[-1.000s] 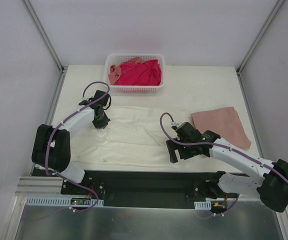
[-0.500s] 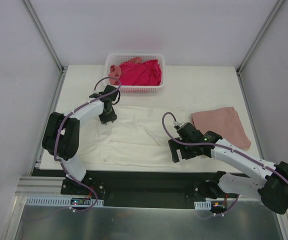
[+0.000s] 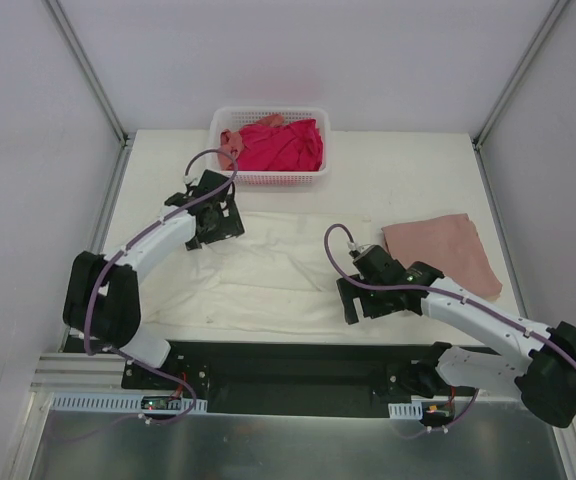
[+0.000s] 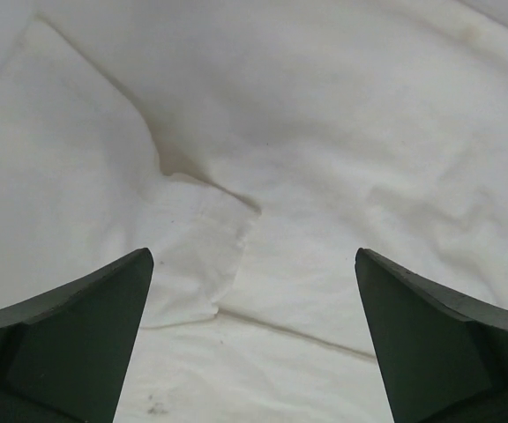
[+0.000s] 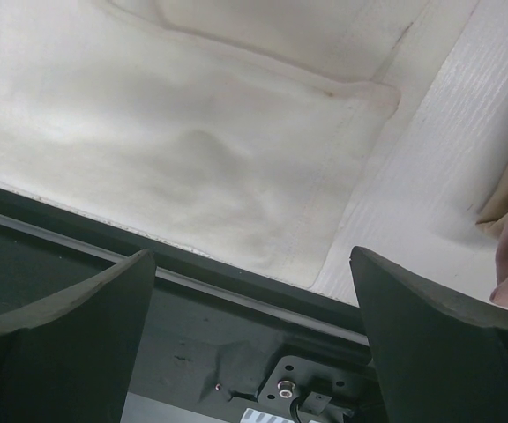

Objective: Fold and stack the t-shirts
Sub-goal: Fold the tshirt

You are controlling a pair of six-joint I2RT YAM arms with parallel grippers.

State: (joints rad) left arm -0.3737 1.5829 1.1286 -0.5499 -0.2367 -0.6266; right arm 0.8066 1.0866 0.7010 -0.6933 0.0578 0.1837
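Left gripper (image 4: 254, 264) gapes wide and empty over the cream shirt (image 3: 268, 275) mid-frame; I see right gripper (image 5: 252, 264) likewise spread at its lower-right corner.

Cream shirt (image 3: 268, 275) flat, wrinkled, under left gripper (image 3: 223, 222) and right gripper (image 3: 345, 300); pink shirt (image 3: 438, 250) folded, right of right gripper; magenta shirt (image 3: 283, 145) and salmon shirt (image 3: 230, 148) crumpled beyond left gripper.

Basket (image 3: 268, 179) behind spread t-shirt (image 3: 268, 272); folded t-shirt (image 3: 443, 250) right

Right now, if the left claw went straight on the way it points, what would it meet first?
The cream t-shirt: the open left claw points down at a creased fold of it, nothing between. How near the cloth lies is unclear.
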